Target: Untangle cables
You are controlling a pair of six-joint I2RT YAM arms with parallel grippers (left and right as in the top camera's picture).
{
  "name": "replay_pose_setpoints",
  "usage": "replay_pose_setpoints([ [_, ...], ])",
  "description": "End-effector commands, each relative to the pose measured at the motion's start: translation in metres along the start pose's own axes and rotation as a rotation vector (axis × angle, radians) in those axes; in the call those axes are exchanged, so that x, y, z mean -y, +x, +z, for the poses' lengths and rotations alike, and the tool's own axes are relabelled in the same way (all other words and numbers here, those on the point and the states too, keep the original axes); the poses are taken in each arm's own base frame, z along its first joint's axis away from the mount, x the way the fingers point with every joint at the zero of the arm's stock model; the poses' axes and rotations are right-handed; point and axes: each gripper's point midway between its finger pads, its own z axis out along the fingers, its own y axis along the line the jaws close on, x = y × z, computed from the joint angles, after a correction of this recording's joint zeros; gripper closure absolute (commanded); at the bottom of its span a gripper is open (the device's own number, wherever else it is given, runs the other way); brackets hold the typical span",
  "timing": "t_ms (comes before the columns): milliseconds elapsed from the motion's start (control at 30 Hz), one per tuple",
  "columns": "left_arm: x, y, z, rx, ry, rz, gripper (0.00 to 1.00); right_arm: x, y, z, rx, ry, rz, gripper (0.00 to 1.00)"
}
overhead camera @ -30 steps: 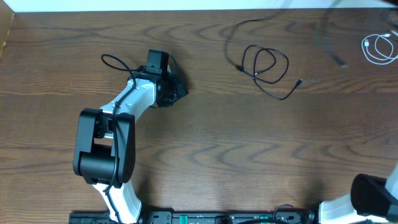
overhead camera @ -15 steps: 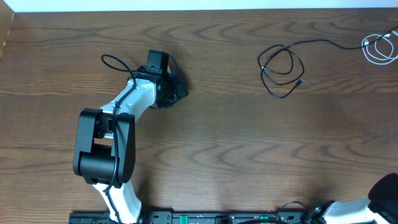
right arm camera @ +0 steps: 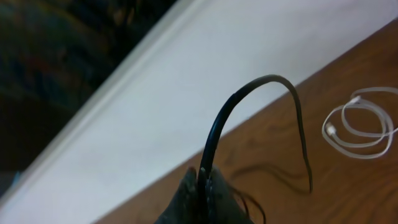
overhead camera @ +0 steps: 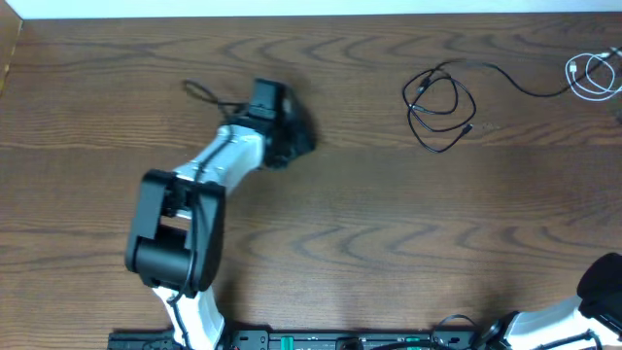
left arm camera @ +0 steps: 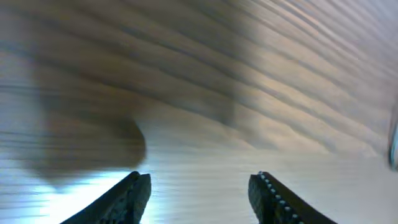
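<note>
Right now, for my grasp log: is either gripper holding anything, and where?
The right gripper pinches the black cable on its cord; plug unseen. The left gripper holds nothing.

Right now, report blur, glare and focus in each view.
Overhead: sharp except for the motion-blurred left arm and gripper, evenly lit. Left wrist: table streaked by motion blur, glare at lower left, left gripper crisp. Right wrist: black cable soft near the lens; white cable clearer.
</note>
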Motion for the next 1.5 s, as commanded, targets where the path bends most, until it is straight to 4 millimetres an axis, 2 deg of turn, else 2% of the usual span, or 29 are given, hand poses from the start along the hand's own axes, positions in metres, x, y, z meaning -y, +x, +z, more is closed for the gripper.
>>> replay_pose_setpoints([
  [0,0.065,-0.008,-0.006,0.078,0.041,0.214,0.36,-0.01,0.009,0.001,-0.016,0.02,-0.107,0.99],
  [200,0.148,-0.017,-0.034,0.188,0.112,0.366,0.32,-0.004,0.022,0.002,-0.06,0.053,-0.138,0.99],
  [300,0.172,-0.02,-0.039,0.229,0.128,0.41,0.32,-0.002,0.028,0.002,-0.084,0.059,-0.132,0.99],
  [400,0.191,-0.022,-0.027,0.233,0.141,0.466,0.32,-0.001,0.033,0.002,-0.102,0.064,-0.126,0.99],
  [600,0.217,-0.03,0.012,0.184,0.114,0.565,0.32,0.002,0.04,0.001,-0.131,0.07,-0.132,0.99],
  [767,0.221,-0.022,0.049,0.138,0.087,0.66,0.32,0.002,0.045,0.001,-0.152,0.073,-0.139,0.99],
  [867,0.219,-0.013,0.064,0.121,0.078,0.699,0.32,0.002,0.046,0.001,-0.155,0.074,-0.142,0.99],
  [1100,0.234,-0.005,0.074,0.172,0.073,0.757,0.32,0.003,0.049,0.0,-0.166,0.076,-0.145,0.99],
  [1267,0.222,-0.004,0.097,0.191,0.003,0.761,0.32,0.004,0.052,0.0,-0.177,0.079,-0.147,0.99],
  [1467,0.211,-0.014,0.108,0.245,-0.069,0.728,0.32,0.004,0.052,0.0,-0.177,0.08,-0.147,0.99],
])
